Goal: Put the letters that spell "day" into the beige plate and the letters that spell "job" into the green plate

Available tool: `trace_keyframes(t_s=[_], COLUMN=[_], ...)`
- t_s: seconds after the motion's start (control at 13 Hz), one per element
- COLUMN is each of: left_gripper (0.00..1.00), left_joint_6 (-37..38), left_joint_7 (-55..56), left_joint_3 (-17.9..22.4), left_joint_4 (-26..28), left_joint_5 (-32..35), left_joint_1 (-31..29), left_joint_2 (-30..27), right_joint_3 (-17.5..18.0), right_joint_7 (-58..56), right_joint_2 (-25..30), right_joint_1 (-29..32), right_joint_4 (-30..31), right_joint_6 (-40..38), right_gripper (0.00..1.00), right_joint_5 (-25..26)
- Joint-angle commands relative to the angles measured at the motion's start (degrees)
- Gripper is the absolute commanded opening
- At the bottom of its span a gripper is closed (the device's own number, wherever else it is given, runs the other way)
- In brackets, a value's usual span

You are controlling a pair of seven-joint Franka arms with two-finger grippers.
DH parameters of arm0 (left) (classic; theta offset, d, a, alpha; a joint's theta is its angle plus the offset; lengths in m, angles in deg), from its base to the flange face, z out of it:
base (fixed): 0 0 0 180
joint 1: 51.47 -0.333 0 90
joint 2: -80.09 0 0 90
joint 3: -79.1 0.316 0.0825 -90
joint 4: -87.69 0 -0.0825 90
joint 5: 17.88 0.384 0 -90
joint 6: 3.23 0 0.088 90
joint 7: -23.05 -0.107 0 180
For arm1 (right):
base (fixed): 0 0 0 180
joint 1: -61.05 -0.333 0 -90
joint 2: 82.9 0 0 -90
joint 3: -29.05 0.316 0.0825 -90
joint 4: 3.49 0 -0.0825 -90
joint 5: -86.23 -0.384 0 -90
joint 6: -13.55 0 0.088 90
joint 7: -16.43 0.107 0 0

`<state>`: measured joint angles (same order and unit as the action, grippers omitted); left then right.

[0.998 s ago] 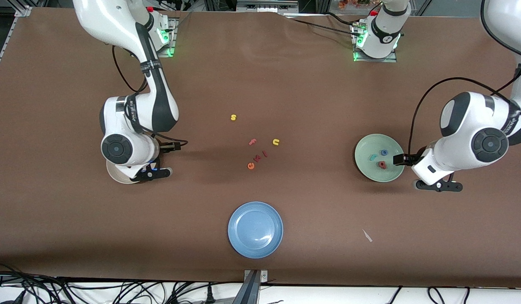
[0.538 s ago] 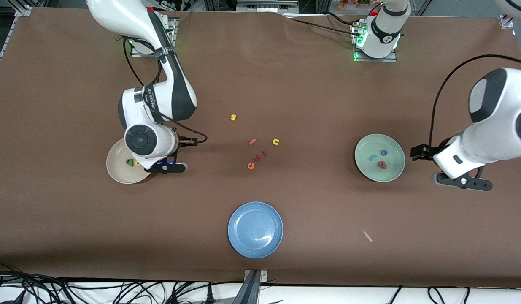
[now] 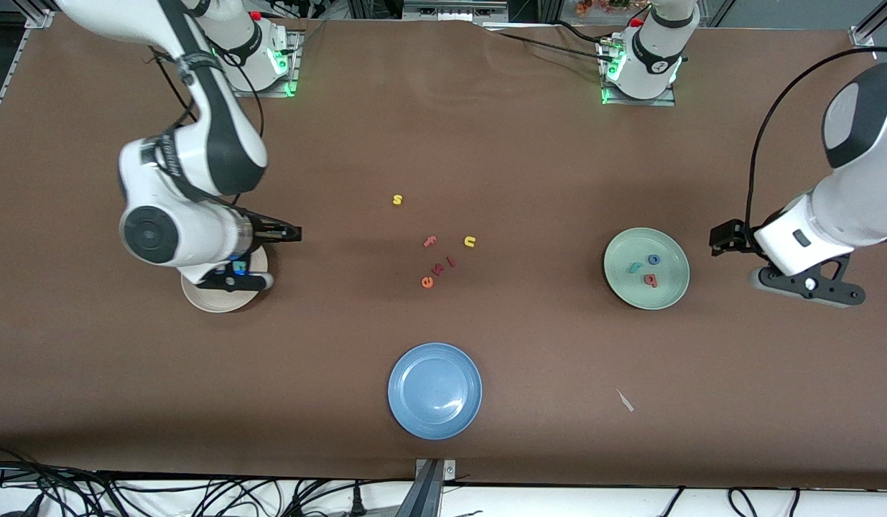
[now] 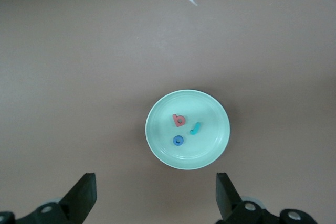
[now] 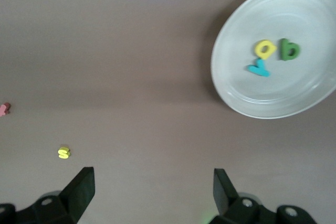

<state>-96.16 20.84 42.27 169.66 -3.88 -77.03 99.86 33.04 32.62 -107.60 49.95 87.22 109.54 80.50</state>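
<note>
Brown matting covers the desk, and on it we judge the sorting finished. Toward the left arm's end, the green plate (image 3: pixel 646 268) holds the salmon b (image 4: pixel 178 120), teal j (image 4: pixel 195 128) and blue o (image 4: pixel 178 140). Toward the right arm's end, the beige plate (image 5: pixel 310 82) holds the yellow a (image 5: pixel 265 49), green d (image 5: pixel 289 49) and teal y (image 5: pixel 259 68). We see both tools spread wide and empty: the left gripper (image 3: pixel 806 286) hangs over bare desk beside the green plate, the right gripper (image 3: pixel 229 278) over the beige plate. Leftover letters (image 3: pixel 436 267) lie mid-desk, and a blue plate (image 3: pixel 434 390) sits empty near the front edge.
</note>
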Motion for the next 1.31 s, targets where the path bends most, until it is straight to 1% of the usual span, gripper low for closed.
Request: trace_keyframes(t_s=[0.0, 0.15, 0.23, 0.31, 0.46, 0.54, 0.61, 0.77, 0.92, 1.15, 1.23], left_gripper=[1.0, 1.0, 1.0, 1.0, 1.0, 1.0, 1.0, 1.0, 1.0, 1.0, 1.0], left_joint_6=[2.05, 2.05, 2.05, 1.7, -0.48, -2.93, -4.7, -4.72, -3.93, -1.82, -1.29], left_joint_7=[-7.08, -8.95, -11.13, -12.89, -12.82, -12.74, -12.65, -12.74, -12.47, -12.39, -12.39], left_joint_3=[3.94, 16.12, 22.27, 26.42, 29.0, 31.28, 32.78, 32.79, 32.79, 32.79, 32.88], left_joint_4=[0.64, 1.78, 1.96, 2.74, 5.98, 9.05, 11.78, 13.37, 14.26, 13.74, 13.39], left_joint_5=[-3.18, -8.7, -9.68, -9.87, -10.66, -10.66, -10.75, -11.45, -12.41, -13.21, -13.12], left_joint_1=[1.72, 10.57, 16.01, 19.81, 21.86, 24.22, 25.29, 25.12, 24.77, 24.77, 24.86], left_joint_2=[-4.98, -7.88, -8.68, -9.47, -12.01, -13.94, -16.05, -18.51, -21.16, -21.52, -21.26], right_joint_3=[2.33, 2.24, 2.24, 1.81, 1.36, 1.36, 1.28, 0.84, -1.09, -1.36, -1.62], right_joint_7=[-6.3, -13.34, -16.85, -18.89, -20.65, -22.58, -23.73, -24.35, -31.08, -31.56, -29.82], right_joint_2=[3.95, 6.67, 8.17, 9.83, 13.09, 14.32, 15.29, 18.1, 19.77, 20.66, 21.18], right_joint_1=[5.19, 8.62, 10.02, 10.12, 10.12, 10.04, 10.12, 10.3, 10.3, 10.48, 10.56], right_joint_4=[1.4, 1.4, 1.49, 1.49, 1.49, 1.49, 1.49, 1.66, 2.01, 2.01, 2.01], right_joint_6=[-1.5, -1.68, -1.86, -2.99, -3.26, -3.87, -4.05, -5.01, -5.81, -8.7, -9.23], right_gripper=[1.0, 1.0, 1.0, 1.0, 1.0, 1.0, 1.0, 1.0, 1.0, 1.0, 1.0], right_joint_5=[3.08, 3.62, 4.06, 5.2, 7.74, 8.54, 8.55, 8.81, 8.55, 8.63, 7.85])
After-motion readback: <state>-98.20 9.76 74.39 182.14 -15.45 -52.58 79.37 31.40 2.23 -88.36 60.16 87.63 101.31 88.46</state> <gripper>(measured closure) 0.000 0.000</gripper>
